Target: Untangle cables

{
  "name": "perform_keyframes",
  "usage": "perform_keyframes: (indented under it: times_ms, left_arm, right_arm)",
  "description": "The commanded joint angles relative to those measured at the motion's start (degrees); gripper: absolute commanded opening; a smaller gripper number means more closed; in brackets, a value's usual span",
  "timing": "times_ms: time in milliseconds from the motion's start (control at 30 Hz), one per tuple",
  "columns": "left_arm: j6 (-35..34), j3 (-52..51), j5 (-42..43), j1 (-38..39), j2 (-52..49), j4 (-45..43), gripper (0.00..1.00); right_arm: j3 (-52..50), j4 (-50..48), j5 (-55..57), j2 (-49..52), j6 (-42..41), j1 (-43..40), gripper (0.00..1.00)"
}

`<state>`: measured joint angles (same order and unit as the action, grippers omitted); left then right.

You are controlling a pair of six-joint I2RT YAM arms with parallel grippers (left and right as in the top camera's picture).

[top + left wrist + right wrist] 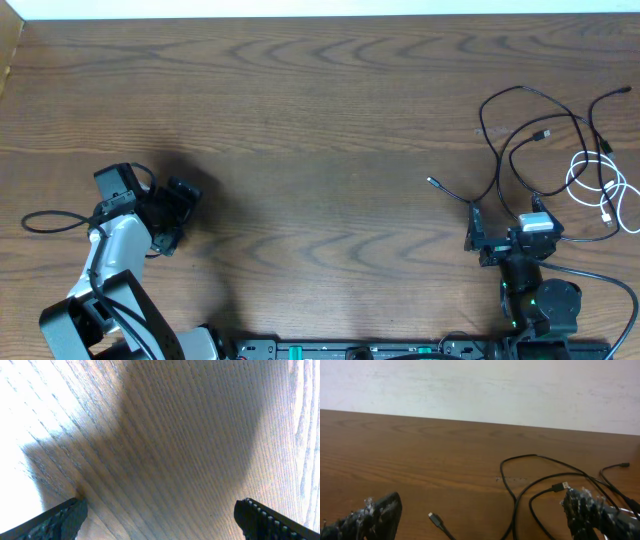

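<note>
The cables lie in a loose tangle at the right of the table. The black cables [520, 150] loop over one another, and a coiled white cable [600, 185] lies at their right edge. My right gripper [507, 232] sits just in front of them, open and holding nothing. In the right wrist view, the right gripper [482, 515] frames a small black plug [436, 521], crossing black cables [520, 492] and a USB plug [560, 486] beside its right finger. My left gripper [185, 215] is far off at the left, open over bare wood. The left wrist view shows only tabletop between the left gripper [160, 520] fingers.
A thicker black cord [50, 222] of the left arm loops out at the left. The table's far edge [320, 18] meets a white wall. A dark rail [380, 350] with the arm bases runs along the front edge.
</note>
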<state>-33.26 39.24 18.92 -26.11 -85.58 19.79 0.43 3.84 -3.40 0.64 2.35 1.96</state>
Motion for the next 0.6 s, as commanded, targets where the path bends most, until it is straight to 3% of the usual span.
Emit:
perform_keyframes:
  times_ms: [0, 267, 567]
  left_arm:
    - [-0.5, -0.4, -1.7, -0.3, -0.6, 0.7, 0.99]
    - [3.4, -0.5, -1.9, -0.3, -0.6, 5.0, 0.99]
    - [3.4, -3.9, -5.3, -0.3, -0.6, 7.6, 0.99]
  right_arm:
    - [-0.1, 0.2, 0.0, -0.3, 0.7, 0.5, 0.99]
    - [-0.1, 0.2, 0.0, -0.3, 0.7, 0.5, 0.99]
    - [-0.1, 0.2, 0.0, -0.3, 0.7, 0.5, 0.99]
